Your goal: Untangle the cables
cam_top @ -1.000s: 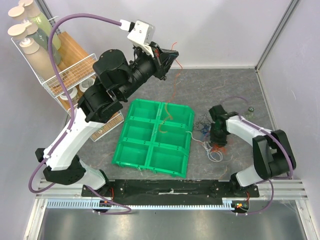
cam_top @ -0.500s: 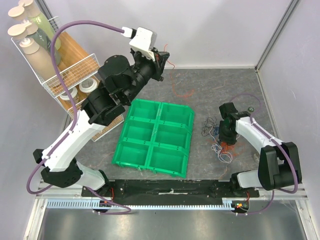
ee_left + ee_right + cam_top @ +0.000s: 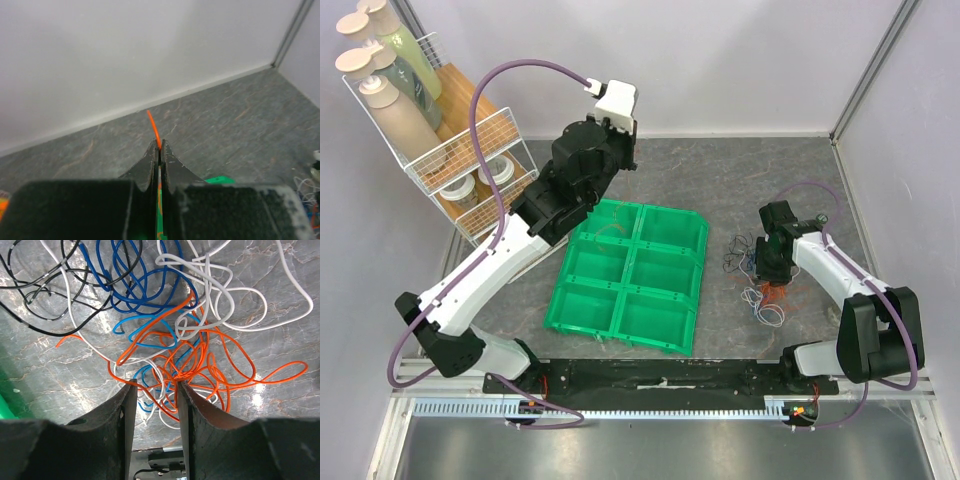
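Swung lower and nearer the green tray [image 3: 620,290] since a second ago, with left tool [image 3: 160,145] pinched shut on one orange cable [image 3: 153,125]. With right tool [image 3: 154,390] parted astride the tangled cables [image 3: 165,340] on the bench [image 3: 740,180], hold those down and lower the orange cable slowly, watching for snags.

Your left arm [image 3: 485,275] and right arm [image 3: 825,262] wear white links and black joints, trailing purple hoses [image 3: 530,64]; the black fingers [image 3: 147,161] look faintly dusty, perhaps.
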You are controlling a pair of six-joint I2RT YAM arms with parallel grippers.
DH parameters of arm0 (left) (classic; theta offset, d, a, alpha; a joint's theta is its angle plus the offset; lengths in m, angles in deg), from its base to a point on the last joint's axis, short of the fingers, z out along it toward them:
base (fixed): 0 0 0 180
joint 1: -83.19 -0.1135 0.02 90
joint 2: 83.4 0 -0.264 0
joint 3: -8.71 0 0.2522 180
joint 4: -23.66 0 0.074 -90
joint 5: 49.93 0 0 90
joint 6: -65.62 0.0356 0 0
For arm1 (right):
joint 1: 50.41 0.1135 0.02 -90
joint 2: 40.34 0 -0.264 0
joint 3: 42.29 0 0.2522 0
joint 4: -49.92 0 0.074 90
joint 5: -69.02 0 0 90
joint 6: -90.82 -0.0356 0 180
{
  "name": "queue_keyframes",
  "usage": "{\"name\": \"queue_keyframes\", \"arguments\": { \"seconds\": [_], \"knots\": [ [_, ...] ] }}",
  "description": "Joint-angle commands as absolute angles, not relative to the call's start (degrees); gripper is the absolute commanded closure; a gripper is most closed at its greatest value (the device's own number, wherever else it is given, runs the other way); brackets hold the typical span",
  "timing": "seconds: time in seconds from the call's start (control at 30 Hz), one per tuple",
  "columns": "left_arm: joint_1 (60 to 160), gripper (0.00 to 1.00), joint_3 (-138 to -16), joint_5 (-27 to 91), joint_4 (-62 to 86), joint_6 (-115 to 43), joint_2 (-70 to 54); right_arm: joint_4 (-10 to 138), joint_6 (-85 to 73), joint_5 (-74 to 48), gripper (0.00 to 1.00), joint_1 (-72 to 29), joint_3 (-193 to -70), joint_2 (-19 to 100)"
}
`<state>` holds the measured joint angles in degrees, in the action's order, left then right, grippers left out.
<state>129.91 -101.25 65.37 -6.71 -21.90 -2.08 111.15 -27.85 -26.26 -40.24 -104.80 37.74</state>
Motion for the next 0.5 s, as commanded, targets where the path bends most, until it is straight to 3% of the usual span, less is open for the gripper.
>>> {"name": "queue_keyframes", "arguments": {
  "seconds": [0.0, 0.47],
  "knots": [
    [126.2, 0.98, -98.3, 65.1, -4.2, -27.3, -5.2, 110.8, -26.7, -25.6, 0.55, -40.1, -107.6, 37.8],
    [123.4, 0.98, -92.8, 71.0, -9.6, -30.6, -0.5, 111.1, -25.1, -25.6, 0.55, -40.1, -109.0, 39.9]
  ]
}}
